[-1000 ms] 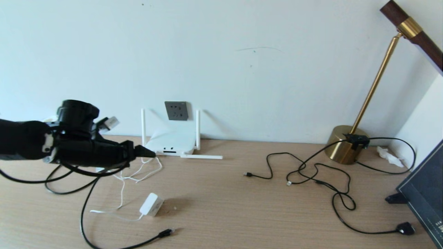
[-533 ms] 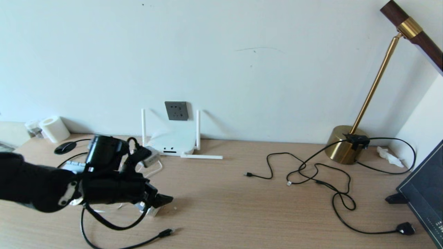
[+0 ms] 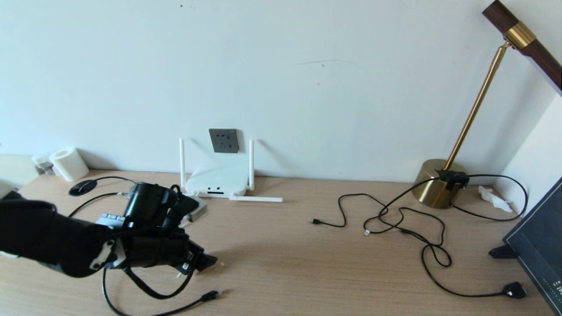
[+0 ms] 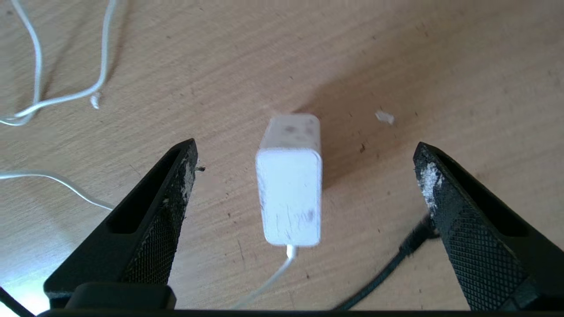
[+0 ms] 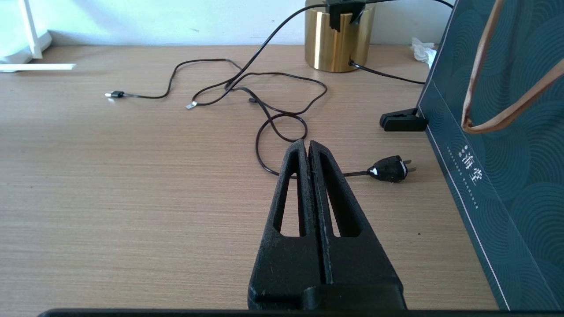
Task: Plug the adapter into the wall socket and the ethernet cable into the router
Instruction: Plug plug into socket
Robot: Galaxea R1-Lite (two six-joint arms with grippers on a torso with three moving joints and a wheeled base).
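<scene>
Adapter [image 4: 289, 200] flat on desk [image 3: 307, 245], front-left, cord trailing toward wrist. Left gripper [image 4: 304, 176] spread wide, straddling it, no contact. Socket [image 3: 224, 140] on wall above router [image 3: 217, 182], well apart. Right gripper [image 5: 308, 147] pressed together, idle over desk. Risk: smooth block may skid or twist as fingers close; cord may snag on lift.

left tool [image 4: 304, 176]: low, fingers spread wide | right tool [image 5: 307, 147]: fingers pressed together, level
</scene>
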